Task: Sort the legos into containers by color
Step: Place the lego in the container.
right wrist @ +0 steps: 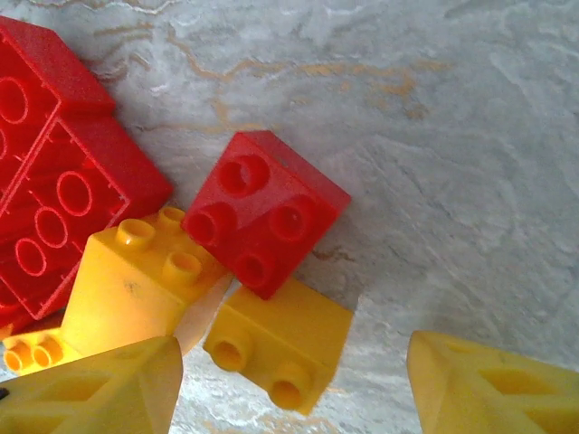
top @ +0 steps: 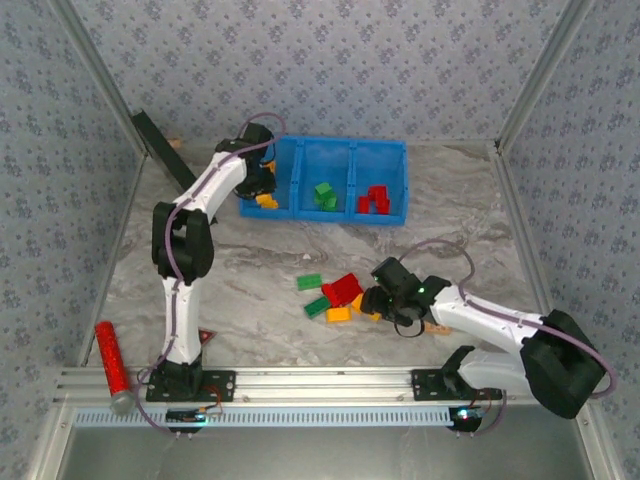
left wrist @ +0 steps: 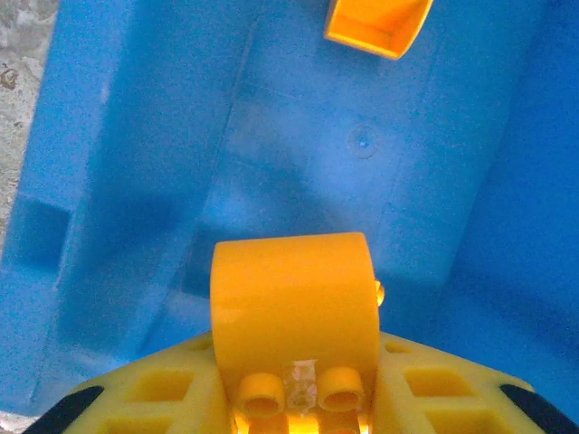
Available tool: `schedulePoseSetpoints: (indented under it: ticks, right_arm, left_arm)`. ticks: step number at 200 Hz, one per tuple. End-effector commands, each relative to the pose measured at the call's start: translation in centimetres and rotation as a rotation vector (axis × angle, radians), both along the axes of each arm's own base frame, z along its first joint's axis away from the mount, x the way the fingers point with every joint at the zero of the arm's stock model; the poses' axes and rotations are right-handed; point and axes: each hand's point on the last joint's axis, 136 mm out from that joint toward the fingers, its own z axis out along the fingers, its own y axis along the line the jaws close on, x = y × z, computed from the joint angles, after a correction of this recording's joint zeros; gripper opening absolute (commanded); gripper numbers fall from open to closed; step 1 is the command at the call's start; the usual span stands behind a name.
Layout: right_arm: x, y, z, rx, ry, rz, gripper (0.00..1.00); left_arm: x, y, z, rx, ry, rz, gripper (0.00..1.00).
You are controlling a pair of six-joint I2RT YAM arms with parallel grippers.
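Observation:
The blue three-compartment bin [top: 385, 152] stands at the back of the table. My left gripper [top: 257, 186] hangs inside its left compartment [left wrist: 362, 145], shut on a yellow brick [left wrist: 294, 312]. Another yellow brick [left wrist: 375, 25] lies on the compartment floor ahead. Green bricks [top: 325, 195] lie in the middle compartment and red bricks [top: 375, 200] in the right one. A loose pile of green [top: 309, 282], red [top: 343, 289] and yellow [top: 338, 314] bricks sits mid-table. My right gripper [right wrist: 294, 393] is open low over the pile, its fingers either side of a yellow brick [right wrist: 280, 348], with a small red brick [right wrist: 267, 212] just beyond it.
A big red brick [right wrist: 54, 208] and another yellow brick [right wrist: 136, 280] crowd the left finger [right wrist: 99, 389]. A red cylinder [top: 112, 355] lies front left, a black board [top: 165, 150] leans back left, a red-black triangle [top: 207, 338] sits by the left base, and a tan tile [top: 437, 328] lies under the right arm.

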Motion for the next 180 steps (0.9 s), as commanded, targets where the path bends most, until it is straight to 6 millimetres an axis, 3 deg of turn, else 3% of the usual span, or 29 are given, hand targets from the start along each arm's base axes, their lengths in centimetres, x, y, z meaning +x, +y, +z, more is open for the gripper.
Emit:
schedulePoseSetpoints:
  ticks: [1, 35, 73, 122, 156, 180]
  right_arm:
    - [0.2, -0.4, -0.9, -0.048, 0.007, -0.007, 0.70]
    - [0.4, -0.3, -1.3, -0.070, 0.019, 0.001, 0.69]
    - [-0.4, -1.1, -1.5, -0.108, 0.042, -0.003, 0.54]
    - [-1.3, -1.9, -1.5, -0.118, 0.049, -0.011, 0.45]
    - [-1.4, -2.0, -1.8, -0.123, 0.053, -0.015, 0.41]
    - [-1.5, -2.1, -1.9, -0.129, 0.054, -0.011, 0.38]
  left_arm:
    - [0.6, -0.5, -0.7, -0.008, 0.009, -0.021, 0.36]
    - [0.9, -0.9, -1.6, -0.011, 0.035, -0.027, 0.36]
    - [1.0, -0.8, -2.0, 0.001, 0.043, -0.035, 0.40]
    - [1.1, -1.0, -1.8, 0.005, 0.036, -0.052, 0.54]
    - [1.6, -1.7, -0.4, -0.019, -0.002, -0.071, 0.59]
    - [1.8, -2.4, 1.8, -0.036, -0.045, -0.092, 0.61]
